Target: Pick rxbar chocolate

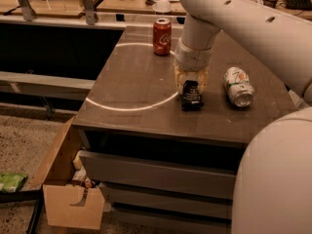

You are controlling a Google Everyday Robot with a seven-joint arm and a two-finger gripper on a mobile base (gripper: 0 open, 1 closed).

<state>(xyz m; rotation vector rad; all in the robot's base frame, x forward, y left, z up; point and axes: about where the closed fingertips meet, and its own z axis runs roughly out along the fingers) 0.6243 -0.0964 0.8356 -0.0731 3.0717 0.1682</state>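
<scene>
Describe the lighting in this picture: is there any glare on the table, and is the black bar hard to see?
Camera view: warm, dim light; a thin bright arc of glare curves across the brown table. The rxbar chocolate, with the gripper down at its far end, is dark on dark and stands out little; the red cola can and white-green can read clearly.

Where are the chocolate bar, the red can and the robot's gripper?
chocolate bar [192, 100]: camera view, middle of its black wrapper.
red can [162, 37]: camera view, middle of its side.
gripper [190, 84]: camera view, its tip, down at the bar's far end.
</scene>
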